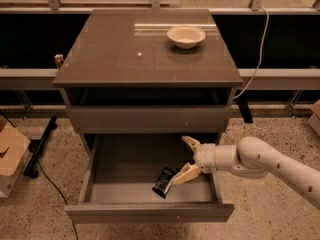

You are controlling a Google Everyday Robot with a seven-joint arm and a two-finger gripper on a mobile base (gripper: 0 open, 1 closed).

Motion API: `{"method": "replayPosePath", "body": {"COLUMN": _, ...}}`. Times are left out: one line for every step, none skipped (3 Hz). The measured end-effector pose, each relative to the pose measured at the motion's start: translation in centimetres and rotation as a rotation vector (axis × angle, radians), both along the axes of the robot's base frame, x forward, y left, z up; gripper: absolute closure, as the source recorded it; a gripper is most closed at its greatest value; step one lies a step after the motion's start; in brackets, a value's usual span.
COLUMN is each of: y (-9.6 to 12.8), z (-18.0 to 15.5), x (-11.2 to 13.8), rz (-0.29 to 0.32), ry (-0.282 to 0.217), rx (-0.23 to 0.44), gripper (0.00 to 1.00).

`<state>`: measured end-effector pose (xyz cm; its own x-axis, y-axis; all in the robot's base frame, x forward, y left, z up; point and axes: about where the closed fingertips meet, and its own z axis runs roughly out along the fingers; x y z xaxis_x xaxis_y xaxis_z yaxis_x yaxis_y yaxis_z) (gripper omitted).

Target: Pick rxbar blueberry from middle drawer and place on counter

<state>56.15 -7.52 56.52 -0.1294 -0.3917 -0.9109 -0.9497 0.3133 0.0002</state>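
The middle drawer (150, 211) is pulled open at the bottom of the cabinet. The rxbar blueberry (163, 182), a dark flat bar, lies on the drawer floor right of centre. My gripper (186, 157) reaches in from the right over the drawer's right half. It is open, with one finger (190, 142) up and back and the other finger (185, 174) low, its tip right next to the bar's right end. It holds nothing. The counter (115, 49) is the glossy top slab above.
A white bowl (186, 35) sits on the counter at the back right. A closed drawer front (150, 119) is above the open drawer. A cardboard box (11, 154) and a black cable (45, 176) lie on the floor at the left. A white cable (257, 54) hangs at the right.
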Motion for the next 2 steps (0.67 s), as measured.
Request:
{"method": "replayPosePath", "body": {"y": 1.2, "z": -2.0, "x": 0.4, "rz": 0.005, "ry": 0.013, "rx": 0.011, "gripper": 0.0}}
{"method": "replayPosePath", "body": {"y": 2.5, "z": -4.8, "x": 1.3, "rz": 0.023, "ry": 0.016, "rx": 0.021, "gripper": 0.0}}
